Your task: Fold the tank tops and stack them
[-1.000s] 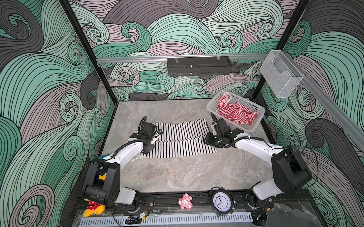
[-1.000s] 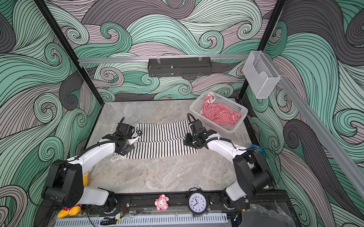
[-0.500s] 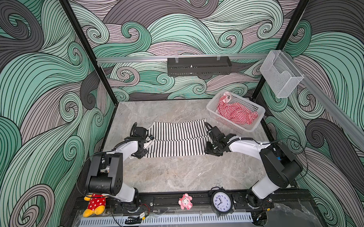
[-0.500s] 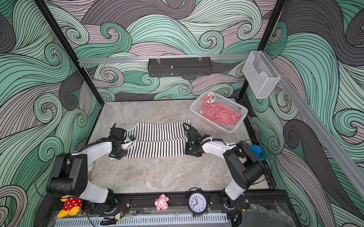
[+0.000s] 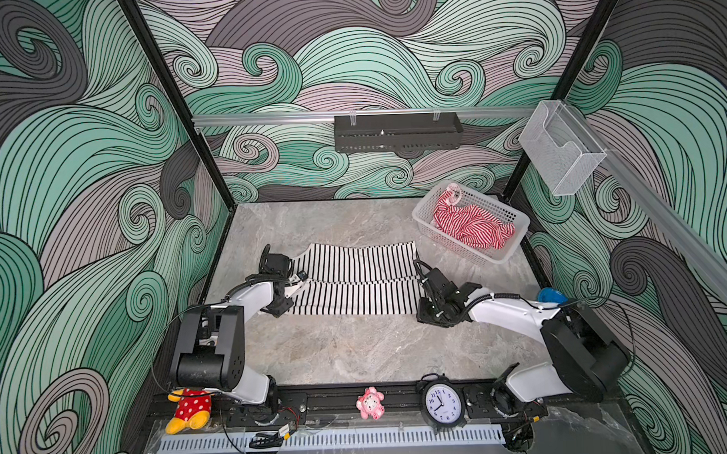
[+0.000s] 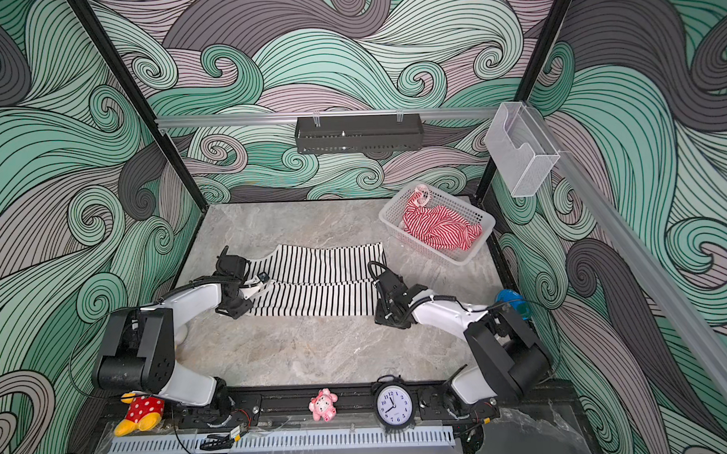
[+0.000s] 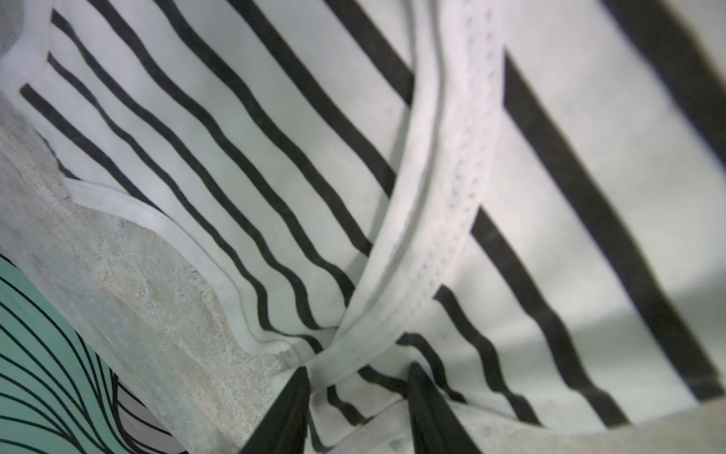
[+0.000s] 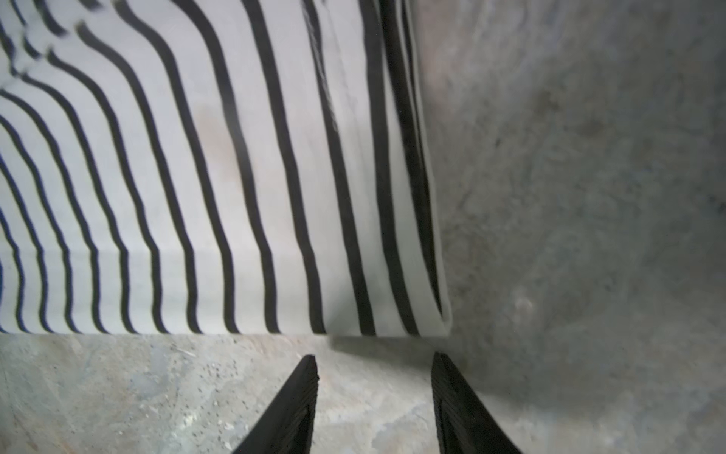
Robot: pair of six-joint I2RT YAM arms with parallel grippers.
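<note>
Swirling green and grey wave walls enclose a grey marble desk (image 5: pixel 349 353). A second ago both arms reached farther over the black-and-white tank top (image 5: pixel 355 278). They have since drawn back to its two ends, and the top itself lies much where it did, doubled lengthwise in mid-desk.

The left fingers (image 7: pixel 283 416) stand partly apart at the strap end, with the white trim lying in the gap. The right fingers (image 8: pixel 290 412) are also partly apart and hold nothing. They are over bare desk just short of the top's near right corner.

There are two tank tops. The red-and-white tank top (image 5: pixel 470 228) is crumpled in the one white basket (image 5: pixel 479 255) at the far right. Along the front rail sit two plush toys, a red polka-dot plush (image 5: pixel 191 408) and a pink plush (image 5: pixel 370 402), and one clock (image 5: pixel 441 404).
</note>
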